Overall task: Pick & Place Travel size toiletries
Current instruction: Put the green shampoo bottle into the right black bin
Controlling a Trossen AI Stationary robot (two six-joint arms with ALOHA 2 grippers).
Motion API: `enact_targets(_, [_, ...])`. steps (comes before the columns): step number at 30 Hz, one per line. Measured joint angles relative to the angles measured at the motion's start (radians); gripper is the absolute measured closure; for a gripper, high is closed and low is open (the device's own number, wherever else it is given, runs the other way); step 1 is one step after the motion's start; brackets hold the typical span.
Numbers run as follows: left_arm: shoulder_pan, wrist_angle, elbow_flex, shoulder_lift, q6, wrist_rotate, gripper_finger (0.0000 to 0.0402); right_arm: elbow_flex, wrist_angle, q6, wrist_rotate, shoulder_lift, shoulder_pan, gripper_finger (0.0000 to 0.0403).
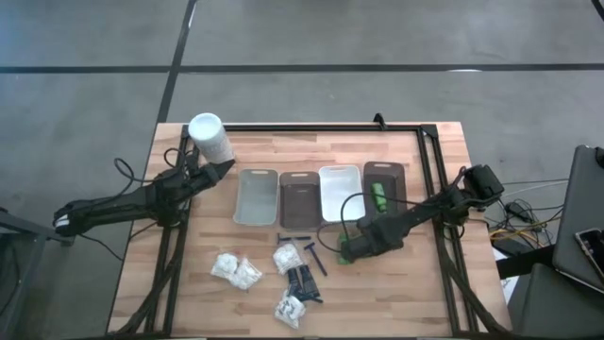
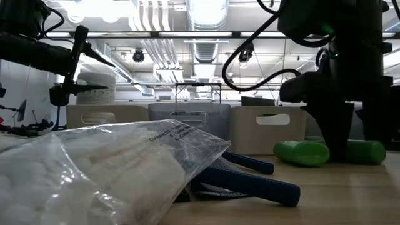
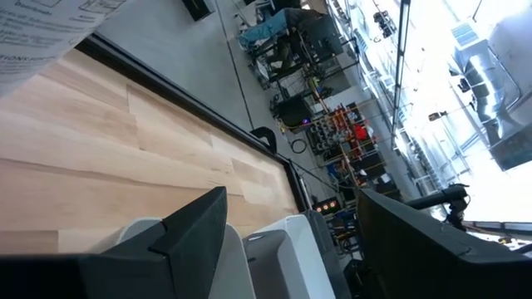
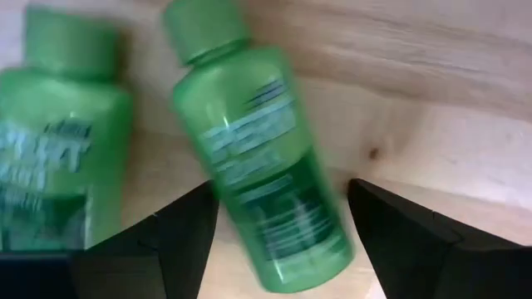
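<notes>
Two green bottles [image 4: 258, 183] [image 4: 58, 174] lie on their sides on the wooden table, near the front of the trays; they also show in the low view [image 2: 303, 152] [image 2: 365, 152]. My right gripper [image 1: 347, 249] [image 4: 281, 187] is open and points down, with one finger on each side of one bottle; I see no touch. A third green bottle [image 1: 377, 196] lies in the dark tray [image 1: 387, 173]. White packets [image 1: 236, 271], blue razors [image 1: 311, 253] and black sachets [image 1: 302, 280] lie on the near table. My left gripper [image 1: 226, 168] [image 3: 291, 199] is open and empty beside the white cylinder [image 1: 209, 137].
Four trays stand in a row mid-table: grey [image 1: 256, 196], brown [image 1: 299, 212], white [image 1: 340, 191] and the dark one. The tall white cylinder stands at the far left. A black frame runs along the table's far and right edges [image 1: 429, 161]. A packet [image 2: 94, 169] fills the low view's foreground.
</notes>
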State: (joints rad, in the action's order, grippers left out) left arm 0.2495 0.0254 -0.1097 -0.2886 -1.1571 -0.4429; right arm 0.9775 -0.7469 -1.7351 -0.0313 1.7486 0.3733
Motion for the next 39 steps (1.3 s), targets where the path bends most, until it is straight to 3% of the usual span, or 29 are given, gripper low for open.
enact_targets(8, [0.000,0.001,0.000,0.000,-0.007,-0.002,0.0129,-0.001,0.010,0.222,-0.011,0.001,0.001,0.0204])
enact_targets(13, [0.000,0.001,0.000,0.000,-0.021,-0.004,0.0129,-0.001,0.017,0.332,-0.010,0.001,0.001,0.0218])
enact_targets(23, [0.000,0.005,0.000,0.000,-0.056,-0.004,0.0129,0.031,0.029,0.418,-0.006,-0.013,0.034,0.0257])
enact_targets(28, [0.000,0.005,0.000,0.000,-0.056,-0.004,0.0129,0.082,-0.009,0.359,-0.013,-0.015,0.084,0.0252])
enact_targets(39, [0.000,0.004,0.000,0.000,-0.056,-0.004,0.0129,0.199,-0.238,0.060,-0.231,-0.154,0.159,0.0255])
